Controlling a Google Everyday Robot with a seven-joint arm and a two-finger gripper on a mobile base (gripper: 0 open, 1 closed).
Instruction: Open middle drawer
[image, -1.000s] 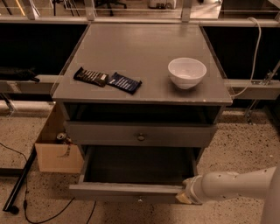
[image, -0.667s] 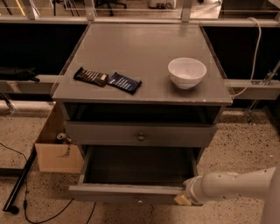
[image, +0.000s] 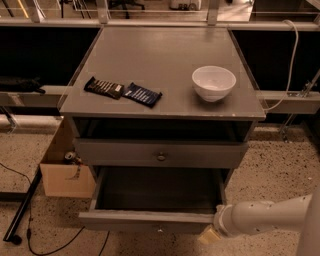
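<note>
The middle drawer (image: 145, 219) seems pulled well out, little left to do; the gripper (image: 207, 235) sits at its five o'clock corner, its state impossible to tell.

text: none readable | dark wrapper (image: 104, 87) and blue wrapper (image: 143, 94) on the cabinet top (image: 165, 55): pale print, too blurred to read (marks only, no letters made out) | gripper (image: 207, 235): low right, at the front right corner of the pulled-out bottom drawer (image: 145, 220)
</note>
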